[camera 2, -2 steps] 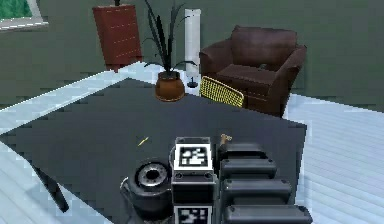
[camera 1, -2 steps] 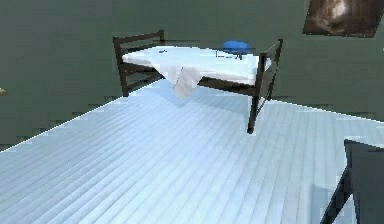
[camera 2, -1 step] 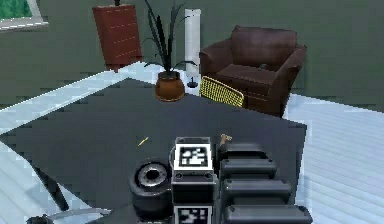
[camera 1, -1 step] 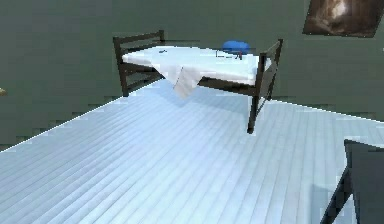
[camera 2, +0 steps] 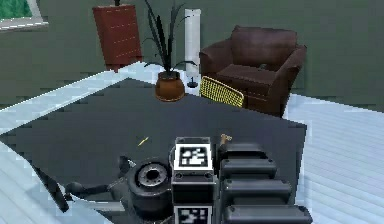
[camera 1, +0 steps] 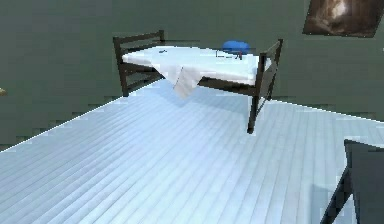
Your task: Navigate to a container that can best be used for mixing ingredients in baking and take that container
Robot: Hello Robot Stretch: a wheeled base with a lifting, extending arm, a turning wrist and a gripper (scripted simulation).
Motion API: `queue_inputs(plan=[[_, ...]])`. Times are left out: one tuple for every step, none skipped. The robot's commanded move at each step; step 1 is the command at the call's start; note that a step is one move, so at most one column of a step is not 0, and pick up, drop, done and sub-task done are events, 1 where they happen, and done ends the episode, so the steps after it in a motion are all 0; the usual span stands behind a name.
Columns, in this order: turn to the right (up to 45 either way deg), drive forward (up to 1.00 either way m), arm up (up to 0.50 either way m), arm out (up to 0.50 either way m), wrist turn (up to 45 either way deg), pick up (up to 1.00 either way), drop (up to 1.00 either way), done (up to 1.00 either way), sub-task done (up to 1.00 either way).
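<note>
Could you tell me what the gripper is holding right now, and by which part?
Nothing is held: at the far end of the gripper lies only the dark table.

The arm (camera 2: 250, 185) is a dark, almost black bar with a square section. It is made of several blocky segments, one after another, with rounded edges and thin grooves between them. At its end there are two white squares (camera 2: 192, 155), each with a black pattern inside; one stands above the other, and a dark strip separates them. Left of them is the gripper (camera 2: 80, 190), which has a dark grey body. On this body sits a round part (camera 2: 150, 178), a lighter grey ring with a dark centre. Two thin fingers (camera 2: 97, 186) go out from the body, slim and grey.
</note>
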Motion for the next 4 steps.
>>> queue_inputs(plan=[[0.0, 0.00, 0.00, 0.00, 30.0, 0.00, 0.00, 0.00, 0.00], [0.0, 0.00, -0.30, 0.00, 0.0, 0.00, 0.00, 0.00, 0.00], [0.0, 0.00, 0.00, 0.00, 0.0, 1.00, 0.00, 0.00, 0.00], [0.0, 0.00, 0.10, 0.00, 0.0, 0.00, 0.00, 0.00, 0.00]])
